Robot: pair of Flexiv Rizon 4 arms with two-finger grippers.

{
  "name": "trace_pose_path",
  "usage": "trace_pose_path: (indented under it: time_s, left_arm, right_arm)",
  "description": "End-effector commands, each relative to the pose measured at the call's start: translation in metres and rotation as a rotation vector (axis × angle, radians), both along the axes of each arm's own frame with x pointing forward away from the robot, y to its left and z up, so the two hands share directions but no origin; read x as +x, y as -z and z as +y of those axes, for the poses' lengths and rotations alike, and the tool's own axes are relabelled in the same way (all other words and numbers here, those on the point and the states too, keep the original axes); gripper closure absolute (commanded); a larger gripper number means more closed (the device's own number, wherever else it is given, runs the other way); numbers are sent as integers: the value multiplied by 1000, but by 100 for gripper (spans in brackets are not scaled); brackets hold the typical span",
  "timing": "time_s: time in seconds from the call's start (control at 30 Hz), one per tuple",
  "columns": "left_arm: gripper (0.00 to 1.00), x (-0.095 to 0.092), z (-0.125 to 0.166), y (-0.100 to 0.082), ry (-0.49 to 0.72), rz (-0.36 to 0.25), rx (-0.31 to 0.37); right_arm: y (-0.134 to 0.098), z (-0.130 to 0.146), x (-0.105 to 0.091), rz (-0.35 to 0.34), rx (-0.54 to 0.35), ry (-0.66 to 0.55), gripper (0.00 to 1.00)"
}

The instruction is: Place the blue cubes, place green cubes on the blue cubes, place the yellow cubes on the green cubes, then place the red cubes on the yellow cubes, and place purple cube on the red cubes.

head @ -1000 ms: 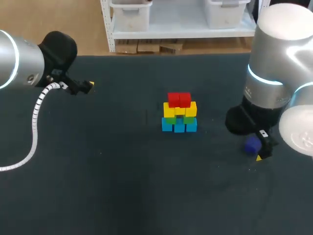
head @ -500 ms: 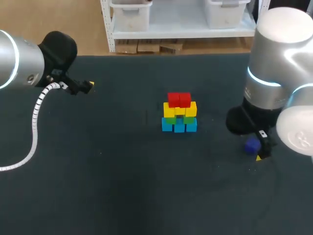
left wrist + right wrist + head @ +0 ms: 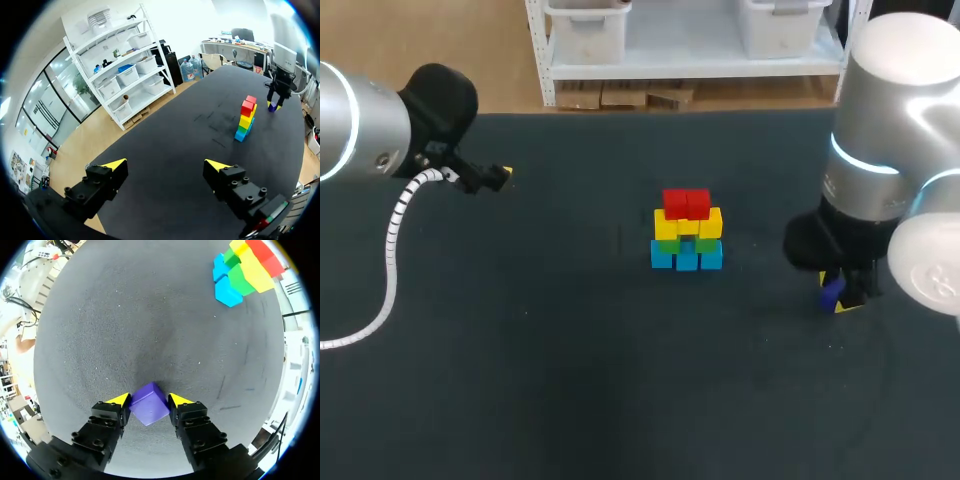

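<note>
The right hand [image 3: 149, 400] is clenched on the purple cube [image 3: 149, 404]. Both yellow fingertips [image 3: 120, 399] press against opposite faces of the cube, which sits corner-forward between them. It is low over the dark worktop [image 3: 570, 350], off to the right of the stack and well apart from it (whether the cube rests on the surface or hangs just above it, I cannot tell).

The stack stands near the middle of the worktop. A row of blue cubes [image 3: 685, 256] lies at the bottom, with the green cubes [image 3: 686, 243] on them. The yellow cubes [image 3: 687, 224] come next and the red cubes [image 3: 686, 204] sit on top. Nothing lies on the red cubes.

The left hand [image 3: 165, 167] hangs at the far left of the worktop, released and empty, its two fingers spread wide over bare surface. From its wrist camera the stack shows well ahead, with the right arm beyond it.
</note>
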State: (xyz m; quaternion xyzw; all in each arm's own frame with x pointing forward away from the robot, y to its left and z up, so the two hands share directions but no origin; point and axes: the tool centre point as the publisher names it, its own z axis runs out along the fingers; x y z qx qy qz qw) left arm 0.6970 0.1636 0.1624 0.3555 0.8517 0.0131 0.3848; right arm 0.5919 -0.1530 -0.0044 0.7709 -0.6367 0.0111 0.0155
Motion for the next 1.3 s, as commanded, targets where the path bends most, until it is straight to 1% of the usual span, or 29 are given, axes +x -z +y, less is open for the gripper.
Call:
trace_pose_path:
  time_s: [0.03, 0.07, 0.1, 0.17, 0.2, 0.3, 0.37, 0.4, 0.43, 0.5, 0.53, 0.6, 0.7, 0.8, 0.87, 0.97, 1.13, 1.23, 1.3]
  left_arm:
    - [0, 1, 1, 0, 5, 0, -3]
    - [0, 1, 1, 0, 5, 0, -3]
    - [0, 1, 1, 0, 5, 0, -3]
    - [0, 1, 1, 0, 5, 0, -3]
    - [0, 1, 1, 0, 5, 0, -3]
    - [0, 1, 1, 0, 5, 0, -3]
    - [0, 1, 1, 0, 5, 0, -3]
    - [0, 1, 1, 0, 5, 0, -3]
    - [0, 1, 1, 0, 5, 0, -3]
    - [0, 1, 1, 0, 5, 0, -3]
    - [0, 1, 1, 0, 5, 0, -3]
    - [0, 1, 1, 0, 5, 0, -3]
    - [0, 1, 1, 0, 5, 0, -3]
    - [0, 1, 1, 0, 5, 0, -3]
    - [0, 1, 1, 0, 5, 0, -3]
    - [0, 1, 1, 0, 5, 0, -3]
    - [0, 1, 1, 0, 5, 0, -3]
    - [0, 1, 1, 0, 5, 0, -3]
    - [0, 1, 1, 0, 5, 0, -3]
  right_arm:
    - [-9, 0, 1, -1, -2, 13, 94]
    - [-11, 0, 1, 9, -11, 27, 98]
    - [-13, 1, 2, 27, -21, 46, 100]
    - [-20, 2, 4, 19, -4, 61, 100]
    - [-25, 4, 5, 26, -2, 78, 100]
    - [-42, 10, 8, 17, -6, 110, 100]
    - [-51, 15, 12, 57, -75, 144, 100]
    - [-53, 15, 12, 81, -80, 157, 100]
    - [-56, 15, 14, 108, -34, 186, 100]
    - [-65, 17, 16, 89, -1, 203, 100]
    - [-70, 19, 17, 92, -21, 224, 100]
    - [-77, 24, 19, 90, -25, 248, 100]
    - [-91, 35, 23, 61, -10, 273, 100]
    - [-108, 48, 29, 15, 4, 308, 100]
    - [-119, 58, 34, -12, -12, 324, 100]
    - [-133, 70, 41, -45, -60, 343, 100]
    - [-147, 87, 49, -79, -52, 298, 100]
    - [-150, 89, 51, -81, -44, 296, 100]
    - [-146, 83, 51, -59, -62, 307, 100]
